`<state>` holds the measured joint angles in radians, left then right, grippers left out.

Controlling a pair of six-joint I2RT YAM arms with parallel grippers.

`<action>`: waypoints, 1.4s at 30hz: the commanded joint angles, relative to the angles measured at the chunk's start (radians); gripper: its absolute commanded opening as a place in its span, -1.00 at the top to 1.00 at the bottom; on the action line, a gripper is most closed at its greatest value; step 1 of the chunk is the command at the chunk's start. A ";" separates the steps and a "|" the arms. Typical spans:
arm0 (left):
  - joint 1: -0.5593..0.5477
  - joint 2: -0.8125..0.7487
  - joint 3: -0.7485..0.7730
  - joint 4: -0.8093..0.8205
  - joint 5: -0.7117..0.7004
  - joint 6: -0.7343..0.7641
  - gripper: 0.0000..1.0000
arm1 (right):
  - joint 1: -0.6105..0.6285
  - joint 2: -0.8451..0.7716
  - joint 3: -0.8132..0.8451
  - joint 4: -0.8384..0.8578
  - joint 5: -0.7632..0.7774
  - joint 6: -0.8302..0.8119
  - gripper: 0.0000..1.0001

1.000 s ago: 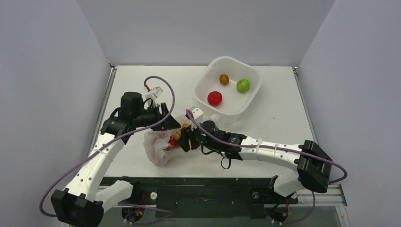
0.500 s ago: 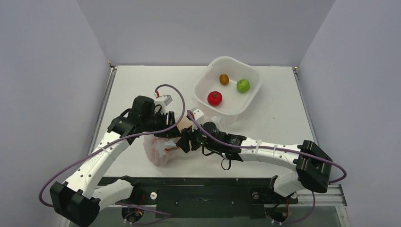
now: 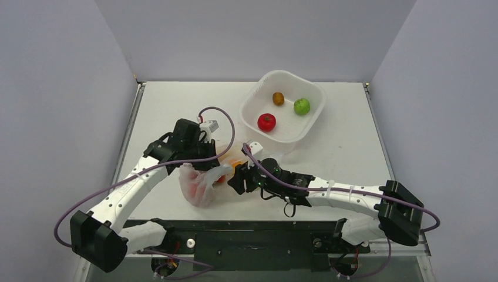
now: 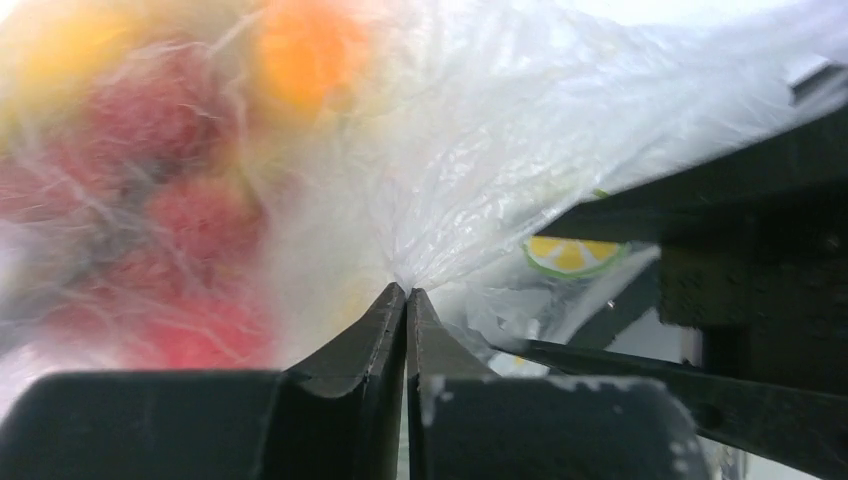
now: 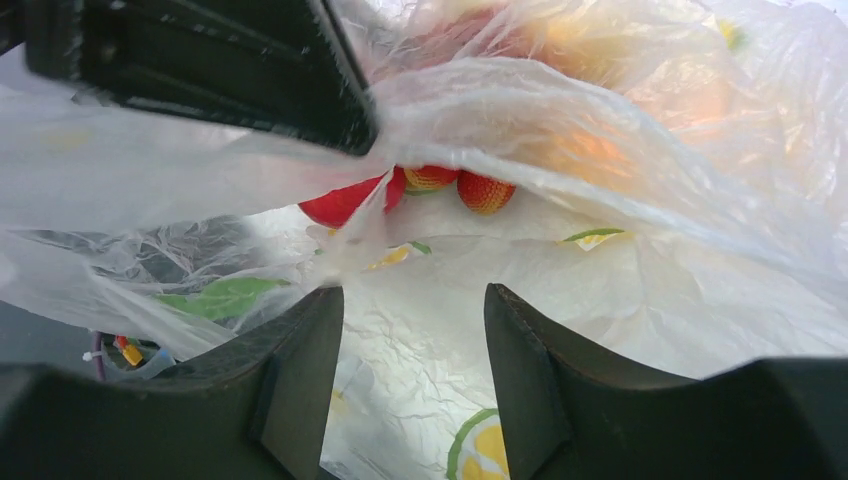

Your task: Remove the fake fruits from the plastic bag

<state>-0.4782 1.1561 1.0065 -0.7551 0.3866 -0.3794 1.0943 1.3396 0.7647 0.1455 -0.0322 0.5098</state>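
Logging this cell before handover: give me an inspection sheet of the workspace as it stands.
Surface: white table.
Job's things: plastic bag holds red and orange fake fruits; red round fruit lies in white tub.
Clutter: green apple, brown oval fruit, in tub.
Tools: left tool shut on plastic bag; right tool open, facing bag.
Cables: purple cable loops along each arm.
Surroundings: plain grey walls.

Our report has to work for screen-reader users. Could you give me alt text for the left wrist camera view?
The left gripper, shut, pinches a fold of the translucent plastic bag. Blurred red and orange fake fruits show through the film at upper left, and a yellow lemon-slice print sits to the right.
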 commanded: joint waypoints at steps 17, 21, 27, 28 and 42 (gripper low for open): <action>-0.001 -0.366 0.064 0.100 -0.702 -0.057 1.00 | 0.064 0.209 0.096 0.141 -0.017 0.021 0.52; 0.000 -0.393 0.053 0.083 -0.775 -0.055 1.00 | 0.074 0.237 0.003 0.173 -0.008 0.053 0.59; 0.005 -0.367 0.072 0.099 -0.769 -0.039 1.00 | 0.096 0.208 -0.043 0.131 0.028 0.027 0.61; 0.005 -0.364 0.084 0.099 -0.748 -0.033 1.00 | 0.095 0.204 -0.028 0.109 0.028 0.013 0.61; 0.007 -0.381 0.362 -0.201 -0.637 -0.155 0.14 | 0.016 0.143 0.227 0.035 0.000 -0.042 0.58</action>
<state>-0.4763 0.8383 1.2995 -0.8677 -0.2813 -0.4797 1.1515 1.5101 0.9329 0.1623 -0.0067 0.4870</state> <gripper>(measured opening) 0.378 0.207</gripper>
